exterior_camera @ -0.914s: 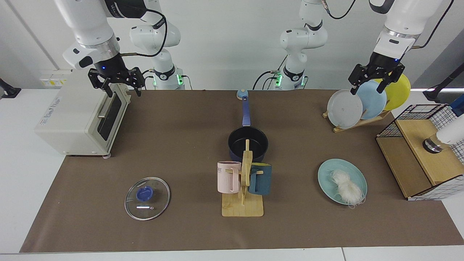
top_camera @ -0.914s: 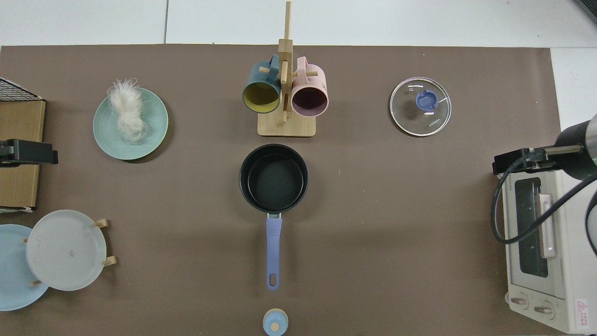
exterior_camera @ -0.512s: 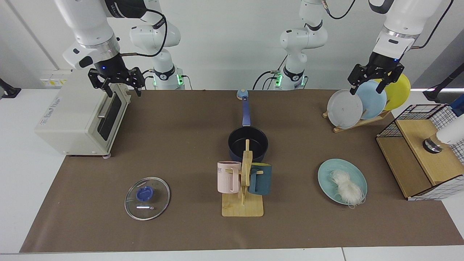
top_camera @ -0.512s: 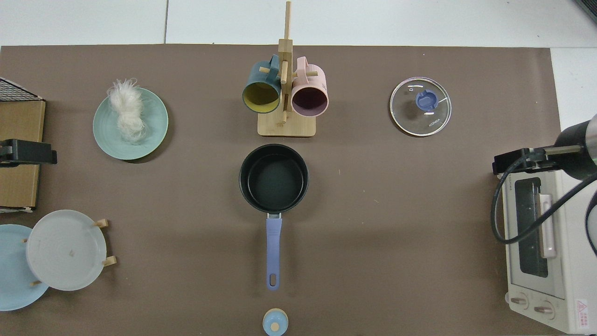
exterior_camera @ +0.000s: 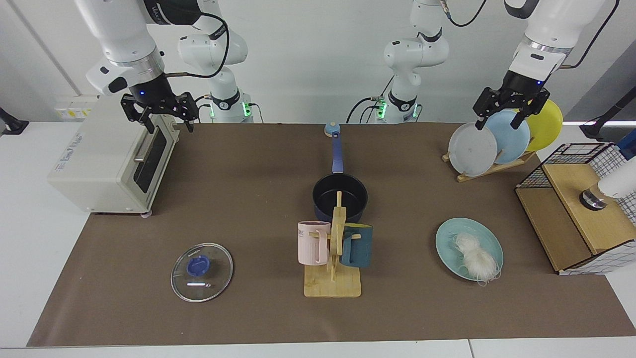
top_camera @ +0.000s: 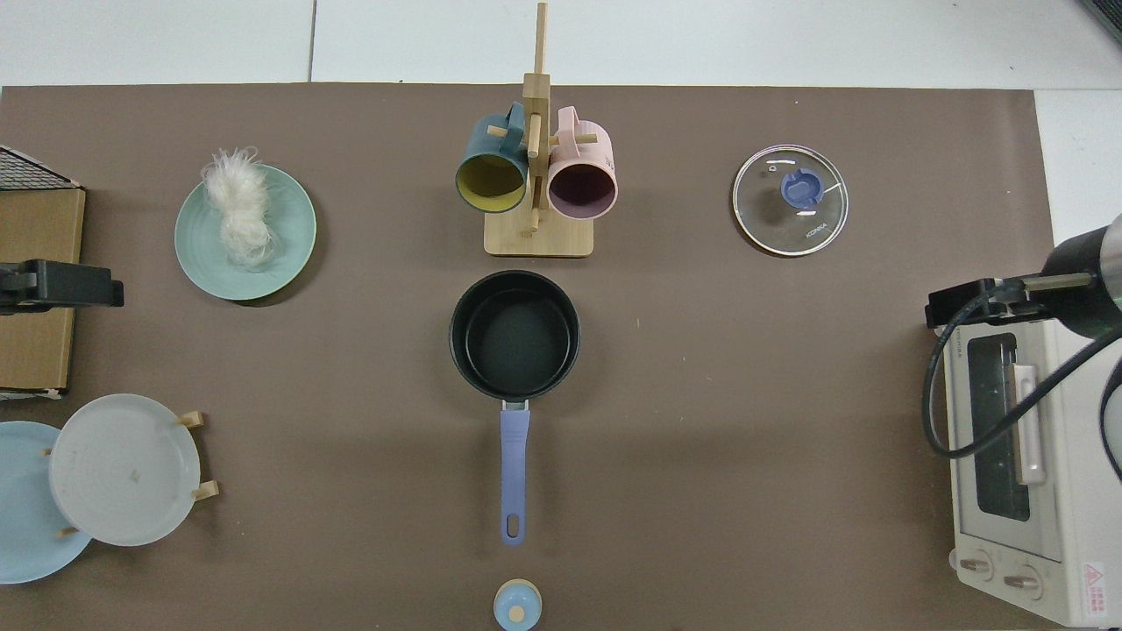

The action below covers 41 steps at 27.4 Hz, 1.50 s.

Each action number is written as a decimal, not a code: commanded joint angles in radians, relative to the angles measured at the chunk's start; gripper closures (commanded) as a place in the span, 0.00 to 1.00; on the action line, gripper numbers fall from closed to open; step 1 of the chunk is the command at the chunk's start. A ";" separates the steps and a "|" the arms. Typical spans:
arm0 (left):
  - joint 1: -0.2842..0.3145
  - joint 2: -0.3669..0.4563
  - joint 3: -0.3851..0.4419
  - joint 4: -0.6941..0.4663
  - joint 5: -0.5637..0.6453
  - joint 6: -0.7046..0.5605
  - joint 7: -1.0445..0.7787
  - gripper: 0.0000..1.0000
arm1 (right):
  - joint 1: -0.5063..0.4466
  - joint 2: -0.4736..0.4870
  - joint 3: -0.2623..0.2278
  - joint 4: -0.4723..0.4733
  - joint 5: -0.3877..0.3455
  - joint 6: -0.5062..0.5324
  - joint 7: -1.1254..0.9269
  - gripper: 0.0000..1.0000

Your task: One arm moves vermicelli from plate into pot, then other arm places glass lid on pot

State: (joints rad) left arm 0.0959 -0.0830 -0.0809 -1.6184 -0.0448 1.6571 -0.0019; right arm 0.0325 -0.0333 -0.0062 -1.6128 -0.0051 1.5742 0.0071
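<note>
The brown mat spreads across the table, and nothing of the task is done yet. The toaster oven sits at one end, the rack of upright plates at the other.

In the middle stands the pot, empty, its long handle pointing back toward the arm bases. Just in front of it the mug stand rises, two mugs hung on it, partly blocking the pot in the facing view.

The plate lies flat on the left arm's side, well apart from the pot. The glass lid lies flat on the right arm's side, knob up.

Now the relation that matters: the vermicelli sits on the plate's near half, toward the mat's front edge, its bundle stretched roughly front to back. It lies forward of and below the left gripper, which hangs high in front of the plate rack, fingers spread wide, empty, touching nothing. That arm is clearly the nearer one, so I judge it goes first: forward and down onto the bundle.

The right gripper waits above the toaster oven, fingers apart, also empty.
</note>
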 commanded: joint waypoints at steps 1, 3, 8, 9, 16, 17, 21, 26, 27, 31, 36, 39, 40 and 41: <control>-0.001 -0.009 0.003 -0.017 -0.021 0.013 0.003 0.00 | -0.006 -0.014 0.006 -0.006 0.008 -0.006 0.017 0.01; -0.001 -0.009 0.003 -0.017 -0.021 0.013 0.006 0.00 | -0.008 -0.014 0.006 -0.006 0.008 -0.006 0.017 0.01; 0.002 -0.009 0.003 -0.017 -0.020 0.015 0.014 0.00 | -0.008 -0.013 0.006 -0.004 0.008 -0.003 0.016 0.01; 0.004 -0.006 0.003 -0.017 -0.017 0.020 0.014 0.00 | -0.008 -0.013 0.008 -0.005 0.008 -0.003 0.016 0.01; 0.012 0.089 0.004 0.009 -0.009 0.099 0.003 0.00 | -0.008 -0.013 0.006 -0.006 0.008 0.001 0.016 0.01; 0.012 0.113 0.004 0.026 -0.007 0.105 0.003 0.00 | -0.008 -0.013 0.008 -0.004 0.008 0.001 0.017 0.01; 0.015 0.227 0.004 0.086 -0.001 0.118 0.002 0.00 | -0.008 -0.010 0.006 -0.004 0.008 0.026 0.024 0.01; 0.012 0.334 0.003 0.115 0.020 0.196 -0.003 0.00 | -0.003 -0.005 0.008 -0.006 0.014 0.033 0.082 0.01; 0.015 0.341 0.003 0.111 0.023 0.237 -0.004 0.00 | -0.003 -0.004 0.008 -0.006 0.014 0.033 0.091 0.01; 0.033 0.353 0.006 0.109 0.026 0.306 -0.004 0.00 | -0.013 -0.008 0.008 -0.009 0.013 0.024 0.100 0.01; 0.025 0.474 0.001 0.124 0.051 0.409 -0.010 0.00 | -0.016 -0.013 0.005 -0.004 -0.006 0.018 0.088 0.01; 0.027 0.534 0.003 0.126 0.054 0.469 -0.013 0.00 | -0.014 -0.013 0.003 -0.004 -0.012 0.007 0.094 0.01; 0.025 0.560 0.004 0.129 0.059 0.475 -0.020 0.00 | -0.013 -0.011 0.003 -0.002 -0.021 0.000 0.096 0.01; 0.021 0.586 0.003 0.140 0.068 0.490 -0.033 0.00 | -0.013 -0.010 0.003 0.001 -0.032 -0.008 0.094 0.01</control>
State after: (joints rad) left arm 0.1215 0.3756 -0.0725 -1.5428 -0.0154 2.0890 -0.0033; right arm 0.0314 -0.0334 -0.0111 -1.6123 -0.0096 1.5894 0.0873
